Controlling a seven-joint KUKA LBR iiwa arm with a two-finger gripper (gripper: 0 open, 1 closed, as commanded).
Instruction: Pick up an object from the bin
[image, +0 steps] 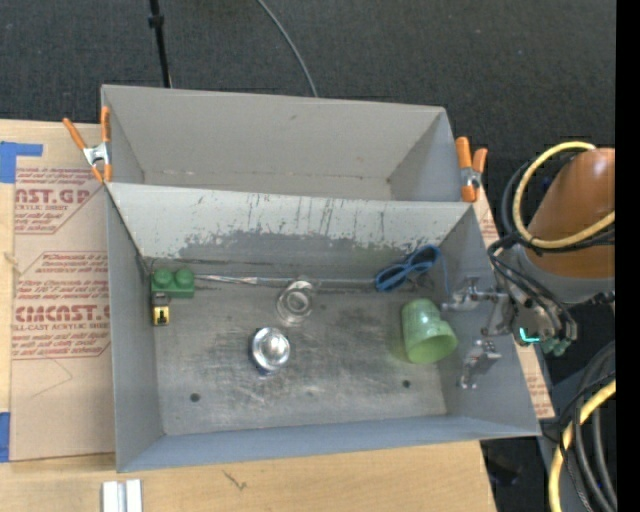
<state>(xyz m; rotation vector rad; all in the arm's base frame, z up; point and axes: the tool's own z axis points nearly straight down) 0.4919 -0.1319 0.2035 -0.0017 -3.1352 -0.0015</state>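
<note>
Where the grey bin's (300, 440) right wall slopes down at the right of the frame, the gripper (468, 335) hangs with its jaws spread wide, one finger higher in the frame, one lower; a pale green cup (425, 332) lies on its side just left of them, whether touching I cannot tell; a blue loop (408, 267) lies above it; a clear glass (296, 300) and a shiny metal cap (270, 348) sit mid-floor; a green brick (172, 282) rests at far left.
</note>
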